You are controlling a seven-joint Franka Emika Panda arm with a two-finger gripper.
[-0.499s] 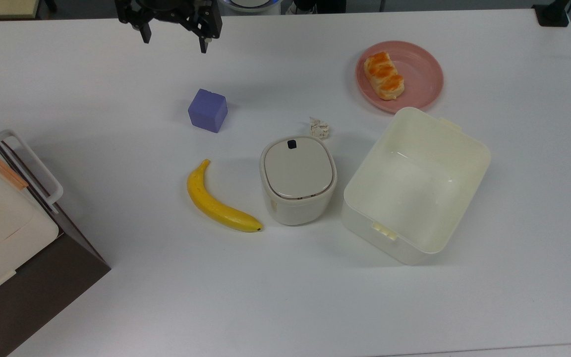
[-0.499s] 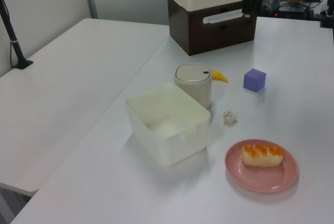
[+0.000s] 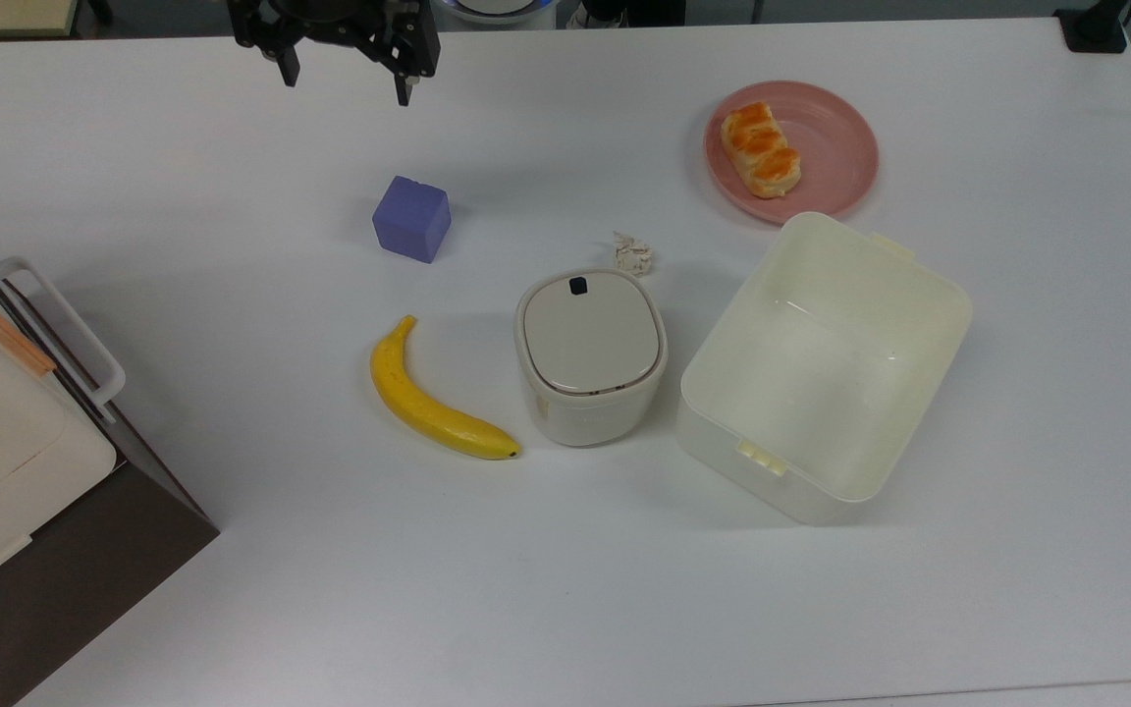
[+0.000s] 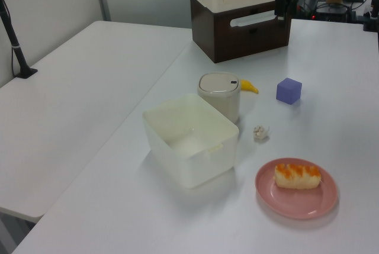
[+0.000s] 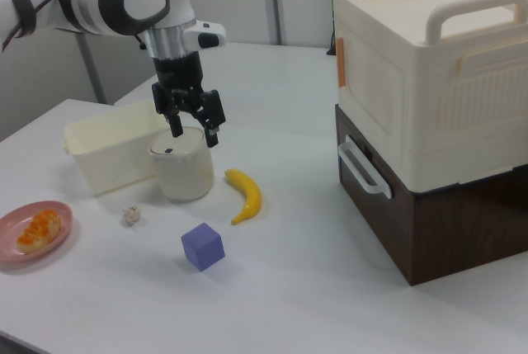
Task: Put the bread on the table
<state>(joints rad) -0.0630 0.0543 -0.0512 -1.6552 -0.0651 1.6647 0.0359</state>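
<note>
almost nothing has changed in the last half second: our hand [image 3: 345, 86] has stayed still near the top view's upper edge, fingers spread and empty, so we judge the reach unstarted. the bread [image 3: 760, 150] sits on the pink plate [image 3: 835, 137], well apart from the hand, across the worktop [image 3: 565, 589].

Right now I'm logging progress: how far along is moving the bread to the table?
Nothing looks done: the small orange-brown glazed bread loaf lies on the round pink plate. The black two-finger gripper hangs open and empty above the white tabletop, far from the plate. Reaching, grasping, lifting and setting the bread down all remain.
</note>
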